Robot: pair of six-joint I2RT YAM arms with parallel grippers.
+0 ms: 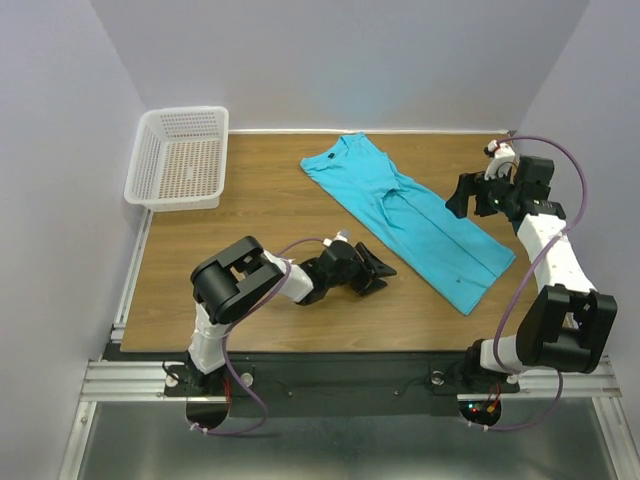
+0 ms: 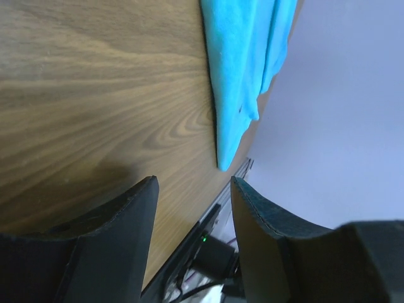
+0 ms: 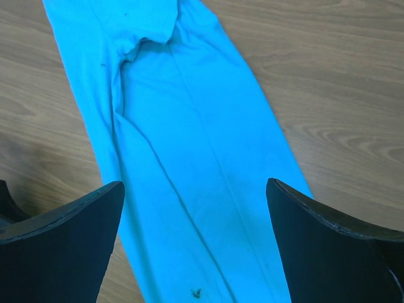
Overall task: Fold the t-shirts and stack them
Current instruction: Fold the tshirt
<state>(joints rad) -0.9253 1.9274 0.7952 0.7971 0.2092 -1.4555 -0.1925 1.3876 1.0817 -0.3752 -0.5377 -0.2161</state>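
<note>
The turquoise-blue t-shirt [image 1: 415, 215] lies flat on the table, folded lengthwise into a long narrow strip that runs diagonally from the back centre to the front right. My left gripper [image 1: 382, 272] is open and empty, low over the wood just left of the shirt's lower half; its view shows the shirt's edge [image 2: 243, 82] ahead. My right gripper [image 1: 462, 197] is open and empty, raised above the shirt's right edge. The right wrist view looks down on the folded strip [image 3: 189, 164] between its fingers [image 3: 69, 240].
A white plastic mesh basket [image 1: 180, 158] stands at the table's back left corner. The wooden table [image 1: 257, 320] ends at a metal rail along the near edge. Grey walls close in on the left, back and right.
</note>
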